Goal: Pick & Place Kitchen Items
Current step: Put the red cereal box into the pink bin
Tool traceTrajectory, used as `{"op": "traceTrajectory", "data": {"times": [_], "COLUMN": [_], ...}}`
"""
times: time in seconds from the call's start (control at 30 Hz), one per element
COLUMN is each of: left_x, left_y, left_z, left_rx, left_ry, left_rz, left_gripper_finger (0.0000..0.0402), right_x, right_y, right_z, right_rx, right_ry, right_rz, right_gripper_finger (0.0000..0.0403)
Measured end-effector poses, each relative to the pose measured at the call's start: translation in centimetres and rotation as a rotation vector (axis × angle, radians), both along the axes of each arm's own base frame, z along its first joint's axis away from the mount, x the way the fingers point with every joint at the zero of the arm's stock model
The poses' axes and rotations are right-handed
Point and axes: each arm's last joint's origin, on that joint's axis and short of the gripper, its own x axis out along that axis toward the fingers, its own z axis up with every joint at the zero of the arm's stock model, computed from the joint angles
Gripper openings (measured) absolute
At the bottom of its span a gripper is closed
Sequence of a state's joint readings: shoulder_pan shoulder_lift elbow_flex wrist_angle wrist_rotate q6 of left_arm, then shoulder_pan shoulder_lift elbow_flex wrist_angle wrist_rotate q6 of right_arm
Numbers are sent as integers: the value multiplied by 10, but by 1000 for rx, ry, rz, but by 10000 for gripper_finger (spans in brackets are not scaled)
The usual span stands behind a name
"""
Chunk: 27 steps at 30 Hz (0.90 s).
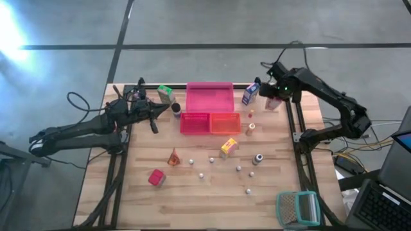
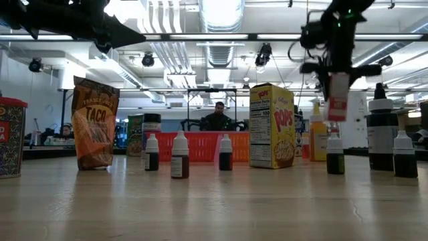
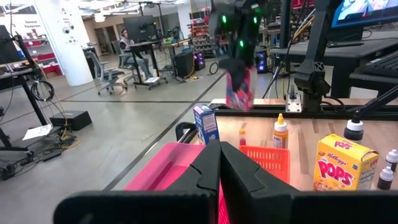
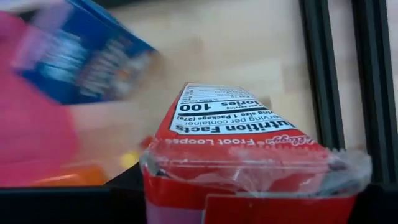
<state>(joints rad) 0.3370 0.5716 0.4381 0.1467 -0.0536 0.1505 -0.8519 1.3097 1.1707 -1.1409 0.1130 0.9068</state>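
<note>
1. The right gripper (image 1: 277, 97) hangs above the far right part of the worktop (image 1: 192, 196), just right of the blue carton (image 1: 250, 94).
2. Its fingers are part-way closed on a red Froot Loops packet (image 4: 249, 155). In the low view the packet (image 2: 338, 99) hangs clear above the worktop surface.
3. The left gripper (image 1: 173, 107) hovers at the far left, its fingers (image 3: 205, 171) pressed together and holding nothing, pointing toward the large pink tray (image 1: 209, 96).
4. Beside the left gripper stands a green carton (image 1: 165, 91).
5. Just nearer than the large pink tray lie a small pink basket (image 1: 194, 122) and an orange basket (image 1: 225, 122), side by side.
6. Right of the orange basket stand two small orange-capped bottles (image 1: 250, 128).
7. Mid-worktop stands a yellow Pops carton (image 1: 228, 147), with a taco-seasoning pouch (image 1: 173, 157) to its left and a red carton (image 1: 156, 178) nearer and further left.
8. Small pale-capped bottles (image 1: 201, 174) are scattered over the near middle, well apart from each other, with a dark bottle (image 1: 258, 158) to their right.
9. A teal-framed mesh thing (image 1: 297, 207) lies at the near right corner.
</note>
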Motion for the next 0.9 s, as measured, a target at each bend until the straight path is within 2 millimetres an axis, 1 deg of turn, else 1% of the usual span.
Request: {"op": "traceTrajectory", "data": {"times": [0.1,0.23,0.33,0.43,0.6,0.73,0.9], "left_x": [0,0,0,0,0,0,0], "left_y": [0,0,0,0,0,0,0], "left_z": [0,0,0,0,0,2,2], "left_rx": [0,-2,-3,-4,-4,47,55], "left_ry": [-2,-3,-3,-4,-4,1,-3], "left_rz": [0,0,-1,0,0,1,1], "left_gripper_finger": [10,10,10,10,10,10,10], "right_x": [4,6,6,7,14,28,47], "right_y": [-3,-6,-6,-7,-12,-24,-42], "right_z": [30,66,85,99,103,97,87], "right_rx": [-84,-200,-273,-347,-422,-433,-491], "right_ry": [-50,-105,-127,-139,-162,-188,-218], "right_rz": [53,125,179,257,404,531,691], "right_gripper_finger": [156,167,173,170,165,169,165]}}
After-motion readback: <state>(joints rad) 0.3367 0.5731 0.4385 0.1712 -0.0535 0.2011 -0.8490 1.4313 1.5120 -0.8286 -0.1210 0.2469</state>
